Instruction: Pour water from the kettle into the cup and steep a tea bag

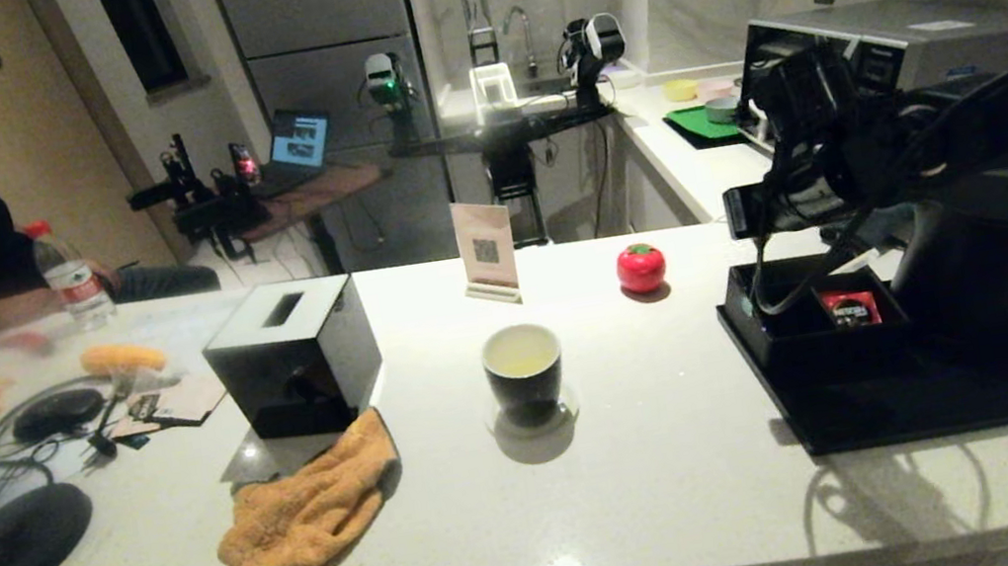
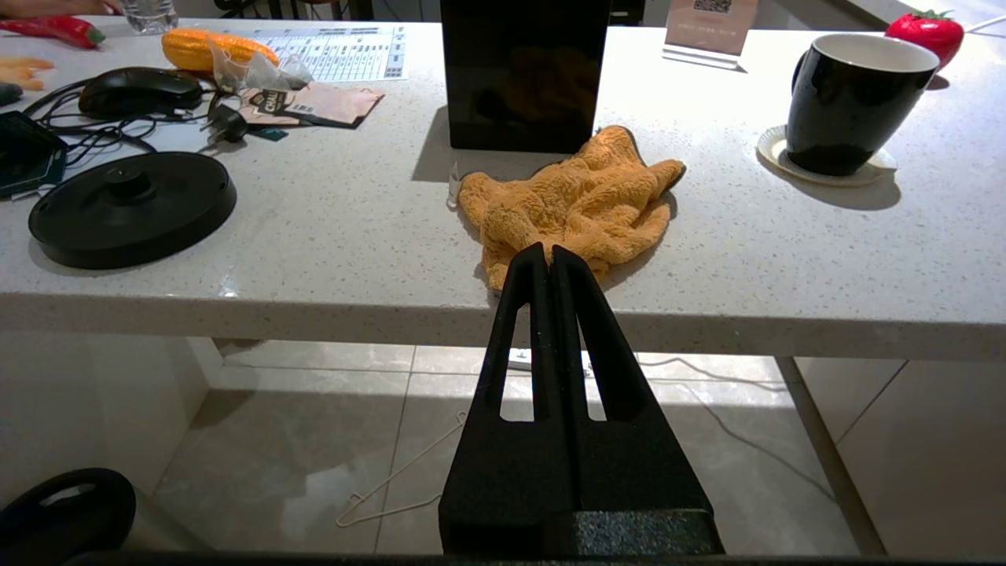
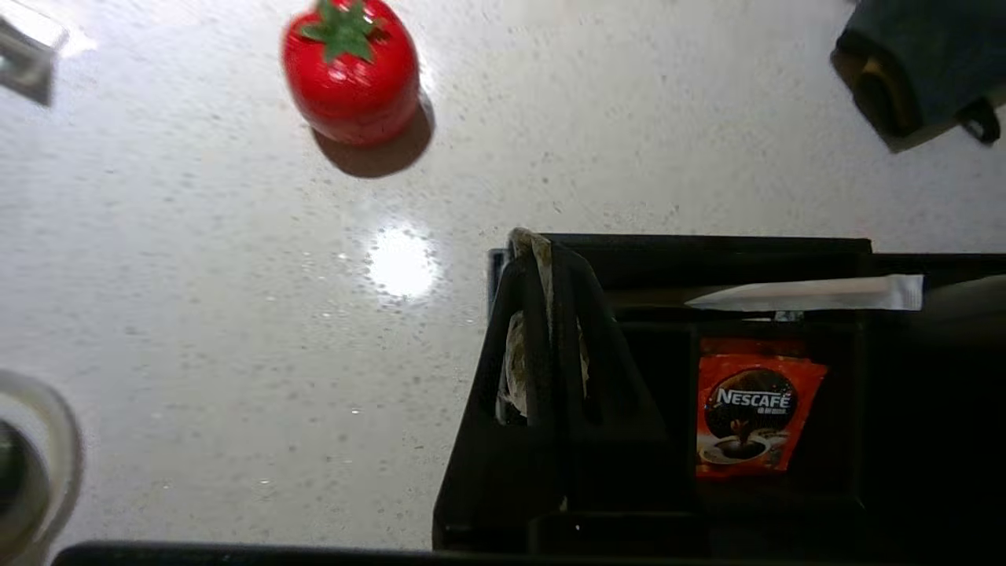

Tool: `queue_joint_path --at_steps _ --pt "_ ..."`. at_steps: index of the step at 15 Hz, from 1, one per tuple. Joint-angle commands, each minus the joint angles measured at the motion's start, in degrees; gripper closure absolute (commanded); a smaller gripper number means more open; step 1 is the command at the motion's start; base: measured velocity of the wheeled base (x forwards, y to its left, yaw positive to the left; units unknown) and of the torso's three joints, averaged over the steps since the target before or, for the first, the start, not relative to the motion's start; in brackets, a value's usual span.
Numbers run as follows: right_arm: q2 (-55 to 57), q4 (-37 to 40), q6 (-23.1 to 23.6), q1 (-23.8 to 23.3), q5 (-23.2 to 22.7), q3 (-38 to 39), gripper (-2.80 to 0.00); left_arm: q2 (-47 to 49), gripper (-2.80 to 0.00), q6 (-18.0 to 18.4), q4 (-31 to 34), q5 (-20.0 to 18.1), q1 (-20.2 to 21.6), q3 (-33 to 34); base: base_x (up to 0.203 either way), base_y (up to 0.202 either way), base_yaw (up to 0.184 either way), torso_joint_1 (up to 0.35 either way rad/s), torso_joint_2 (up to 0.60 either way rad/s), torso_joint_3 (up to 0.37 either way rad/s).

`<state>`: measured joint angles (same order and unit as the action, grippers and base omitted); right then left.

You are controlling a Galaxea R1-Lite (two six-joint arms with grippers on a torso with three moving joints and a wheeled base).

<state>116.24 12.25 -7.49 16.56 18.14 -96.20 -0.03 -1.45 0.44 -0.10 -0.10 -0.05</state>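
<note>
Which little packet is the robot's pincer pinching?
The pale tea bag, squeezed in the shut right pincer. The red Nescafe sachet and the white stick packet lie untouched in the black organizer.

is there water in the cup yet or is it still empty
Holds water: in the head view the cup stands upright on its coaster, and pale yellowish liquid shows against its white inside, well below the rim.

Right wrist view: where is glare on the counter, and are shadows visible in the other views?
Right wrist view: a bright glare spot on the counter below the tomato-shaped red object. Head view: the cup casts a round shadow toward the camera. Left wrist view: the cup's shadow falls beside its saucer.
</note>
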Motion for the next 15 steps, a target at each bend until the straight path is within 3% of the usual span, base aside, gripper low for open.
queue_joint_path --at_steps 1,8,15 --pt "-4.2 -2.1 0.0 2.1 0.4 2.8 0.0 0.0 0.0 0.0 0.0 0.0 0.0 0.0 0.0 0.0 0.0 0.0 0.0 0.0" --pt "-11.0 -7.0 0.4 8.3 0.5 6.7 0.0 0.0 0.0 0.0 0.0 0.0 0.0 0.0 0.0 0.0 0.0 0.0 0.0 0.0" --pt "-12.6 -13.6 1.0 18.3 0.6 8.5 0.0 0.0 0.0 0.0 0.0 0.0 0.0 0.0 0.0 0.0 0.0 0.0 0.0 0.0"
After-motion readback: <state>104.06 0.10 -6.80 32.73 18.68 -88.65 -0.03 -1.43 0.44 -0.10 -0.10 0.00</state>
